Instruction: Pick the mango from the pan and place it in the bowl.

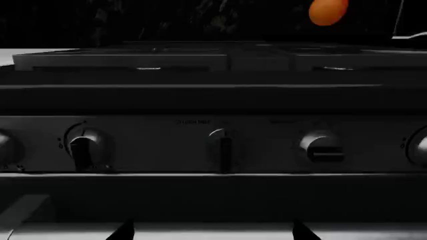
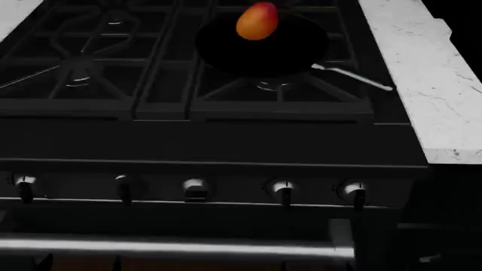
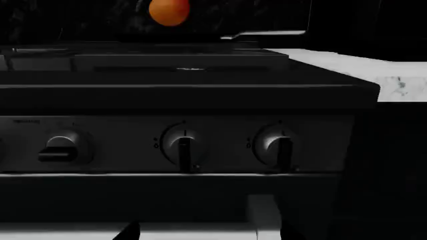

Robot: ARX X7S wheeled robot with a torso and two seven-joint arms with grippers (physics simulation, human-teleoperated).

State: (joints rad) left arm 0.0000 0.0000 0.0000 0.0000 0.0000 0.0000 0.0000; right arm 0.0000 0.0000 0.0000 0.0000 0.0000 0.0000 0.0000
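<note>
At far left in the head view a strip of pale counter (image 2: 13, 14) borders a black stove (image 2: 226, 135). The stove's left burners lie bare under dark grates (image 2: 83, 62). Toward the right rear sits the pan (image 2: 263, 48), black and hard to tell from the grates around it, and the mango (image 2: 258, 21) rests in its far part, orange with a red blush on the upper right side. The pan's thin silver handle (image 2: 353, 76) runs out to the right and toward the stove's front, ending near the edge of a white marbled counter (image 2: 421, 73) that runs along the stove's right side.

Below the cooktop, a row of five knobs (image 2: 196, 189) crosses the front panel, and under them a long oven bar (image 2: 173, 245) catches the light.

The left wrist view faces the front panel low down, with knobs (image 1: 322, 146) in a row and the mango (image 1: 327, 11) above and beyond the cooktop edge. Two dark tips, apparently the left hand (image 1: 212, 231), show at that picture's lower edge, well apart, so it looks wide open and holds nothing.

The right wrist view shows the panel's right end, three knobs (image 3: 181, 142), the mango (image 3: 169, 12) beyond, the handle (image 3: 263, 34) beside it, and the marbled counter (image 3: 393, 80). Dark tips of the right hand (image 3: 212, 231) stand wide apart too, holding nothing.

No bowl shows in any view.
</note>
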